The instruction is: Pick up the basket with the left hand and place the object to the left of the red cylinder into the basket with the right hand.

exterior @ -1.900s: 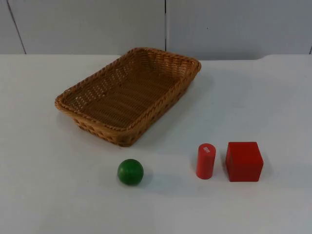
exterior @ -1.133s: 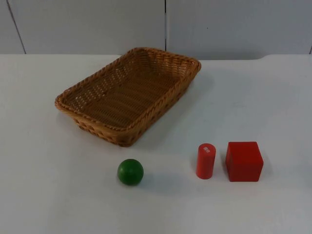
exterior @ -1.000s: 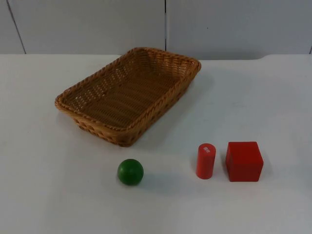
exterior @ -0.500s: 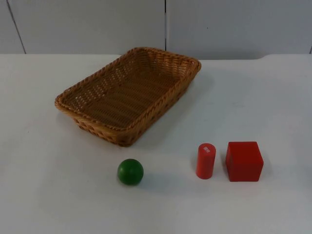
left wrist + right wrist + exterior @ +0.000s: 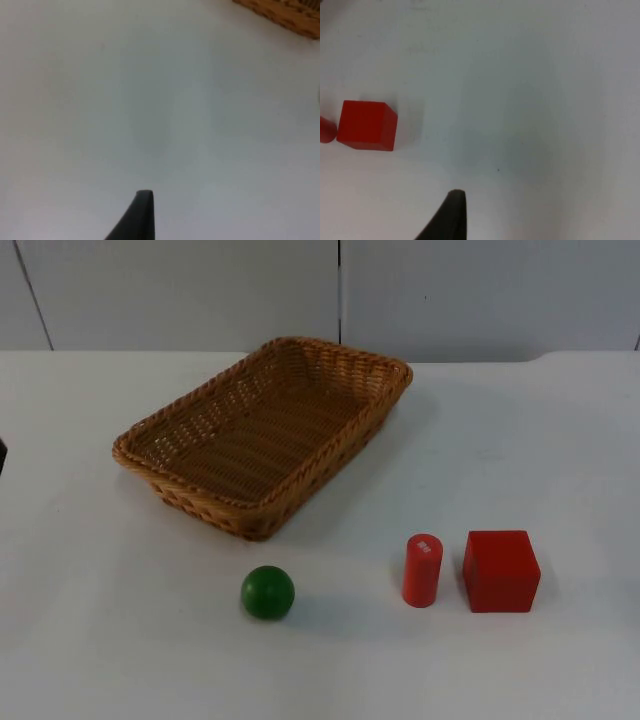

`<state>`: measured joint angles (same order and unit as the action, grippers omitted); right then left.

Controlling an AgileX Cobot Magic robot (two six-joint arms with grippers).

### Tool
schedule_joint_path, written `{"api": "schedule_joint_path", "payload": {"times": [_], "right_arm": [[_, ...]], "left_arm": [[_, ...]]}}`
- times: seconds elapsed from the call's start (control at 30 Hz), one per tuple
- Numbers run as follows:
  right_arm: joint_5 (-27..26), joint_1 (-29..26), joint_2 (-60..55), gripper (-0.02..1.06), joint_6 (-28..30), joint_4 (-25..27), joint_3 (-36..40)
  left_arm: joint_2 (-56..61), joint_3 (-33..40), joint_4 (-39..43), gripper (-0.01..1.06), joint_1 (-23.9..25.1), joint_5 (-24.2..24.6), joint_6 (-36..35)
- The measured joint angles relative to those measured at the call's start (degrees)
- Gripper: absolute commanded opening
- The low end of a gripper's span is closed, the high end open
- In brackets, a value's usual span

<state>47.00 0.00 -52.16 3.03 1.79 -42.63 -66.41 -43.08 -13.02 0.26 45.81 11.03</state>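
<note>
A brown wicker basket [image 5: 262, 433] sits empty on the white counter [image 5: 560, 440], set at an angle toward the far side near the grey partition wall [image 5: 180, 295]. Nearer the front edge, three things stand in a loose row: a green ball [image 5: 268, 592], a red cylinder [image 5: 422, 570] standing upright with a small pale mark on its top, and a red cube [image 5: 500, 570] just beside the cylinder without touching it. The ball is the thing to the left of the cylinder, well apart from it and near the front corner of the basket. In the left wrist view, one black fingertip of the left tool [image 5: 137, 217] hangs over bare counter, with a strip of the basket's woven wall [image 5: 287, 14] showing beyond it; whether this tool is apart or together I cannot tell. In the right wrist view, one black fingertip of the right tool [image 5: 449, 217] hangs over bare counter with the cube [image 5: 367, 125] and a sliver of the cylinder [image 5: 326, 130] off to one side; its state I cannot tell either. Nothing is held by either tool.
</note>
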Motion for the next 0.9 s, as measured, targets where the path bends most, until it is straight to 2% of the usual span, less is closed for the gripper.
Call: {"api": "schedule_joint_path", "payload": {"times": [0.13,0.27,0.3,0.43,0.47,0.63,0.67,0.77,0.8,0.9], "right_arm": [[-0.14,0.00,0.00,1.05,0.00,0.00,0.00],[-1.27,0.00,0.00,1.05,0.00,0.00,0.00],[-1.27,0.00,0.00,1.05,0.00,0.00,0.00],[-1.37,0.00,0.00,1.05,0.00,0.00,0.00],[-1.37,0.00,0.00,1.05,0.00,0.00,0.00],[-1.41,0.00,0.00,1.05,0.00,0.00,0.00],[-1.41,0.00,0.00,1.05,0.00,0.00,0.00],[-1.41,0.00,0.00,1.05,0.00,0.00,0.00],[-1.41,0.00,0.00,1.05,0.00,0.00,0.00],[-1.51,0.00,0.00,1.05,0.00,0.00,0.00]], "left_arm": [[-5.90,-5.59,-2.34,1.05,0.00,1.44,3.32],[-15.43,-15.24,-3.67,1.05,0.00,2.69,5.65],[-15.43,-15.24,-3.67,1.05,0.00,2.69,5.65],[-26.61,-26.94,-3.89,1.05,0.00,5.42,9.57],[-26.61,-26.94,-3.89,1.05,0.00,5.42,9.57],[-44.23,-47.35,-5.29,1.05,-0.83,13.98,12.25],[-44.23,-47.35,-5.29,1.05,-0.83,13.98,12.25],[-53.16,-58.84,-5.17,1.05,-2.49,18.36,12.48],[-53.16,-58.84,-5.17,1.05,-2.49,18.36,12.48],[-61.32,-69.71,-5.17,1.05,-4.43,22.10,12.71]]}}
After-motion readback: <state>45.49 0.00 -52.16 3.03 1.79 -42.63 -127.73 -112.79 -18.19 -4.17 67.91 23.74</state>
